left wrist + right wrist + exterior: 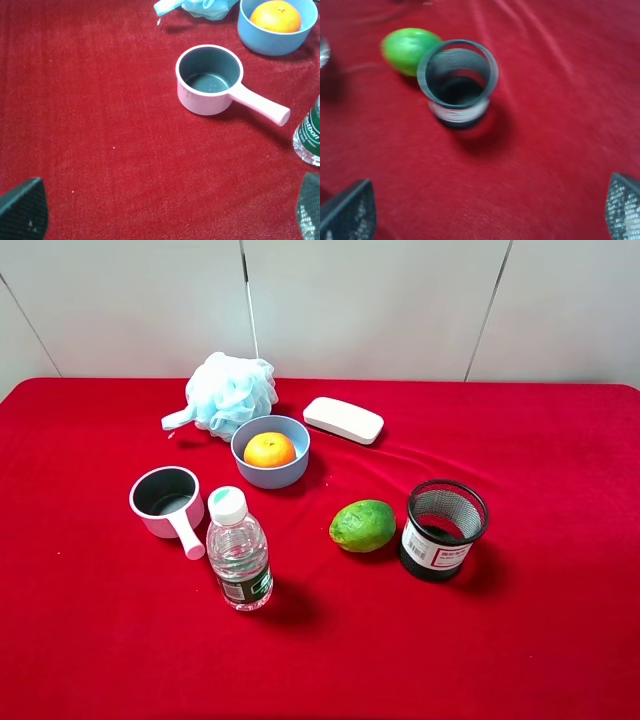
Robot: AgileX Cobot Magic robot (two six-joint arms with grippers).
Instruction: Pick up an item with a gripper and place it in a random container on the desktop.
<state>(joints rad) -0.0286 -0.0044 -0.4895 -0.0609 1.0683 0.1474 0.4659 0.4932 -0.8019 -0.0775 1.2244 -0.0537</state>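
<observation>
Bright even light, soft shadows falling right of objects, right wrist view motion-blurred

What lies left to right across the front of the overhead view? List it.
Pink handled pot → water bottle → green fruit → black mesh cup, all on the red cloth.

The high view looks down from the worktop (560, 640) front edge toward the back. Both wrist views sit low; the left shares the bowl (270, 452) (272, 37).
</observation>
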